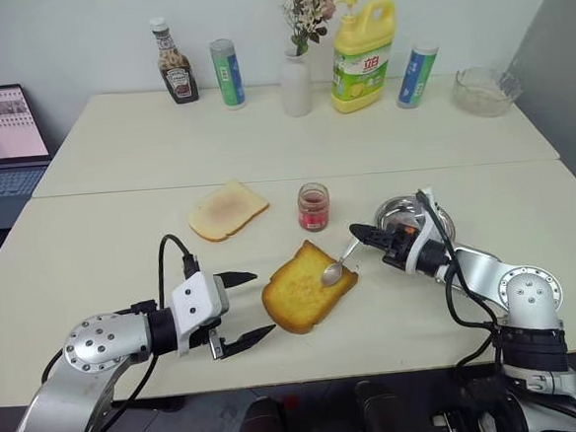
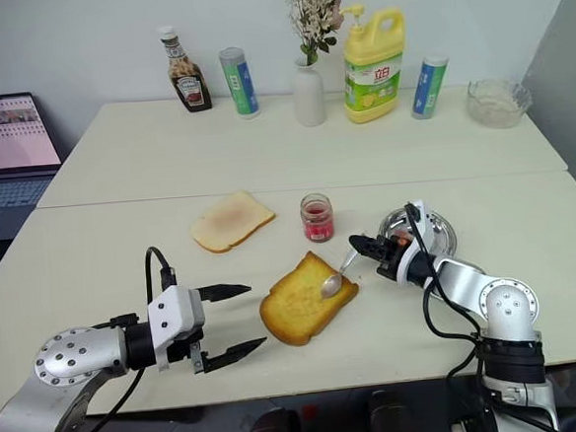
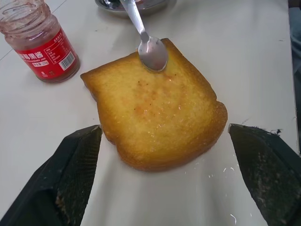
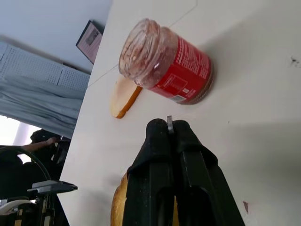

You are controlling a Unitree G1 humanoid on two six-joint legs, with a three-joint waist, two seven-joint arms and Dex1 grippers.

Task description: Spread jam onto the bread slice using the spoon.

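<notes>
The golden toasted bread slice (image 1: 308, 289) lies near the table's front edge. On its far right corner rests the bowl of the silver spoon (image 1: 334, 270), and my right gripper (image 1: 361, 235) is shut on the spoon's handle. The small open jar of red jam (image 1: 313, 206) stands just behind the slice. My left gripper (image 1: 247, 306) is open, its fingers (image 3: 75, 169) spread to the left of the slice without touching it. In the right wrist view the jam jar (image 4: 164, 63) shows beyond the closed fingers (image 4: 162, 155).
A paler bread slice (image 1: 227, 209) lies behind and left. A round metal dish (image 1: 407, 214) sits beside my right gripper. Ketchup bottle (image 1: 173, 63), two tubes, a vase, a yellow detergent bottle (image 1: 364, 52) and a glass bowl (image 1: 485, 90) line the back. A laptop (image 1: 2, 137) stands far left.
</notes>
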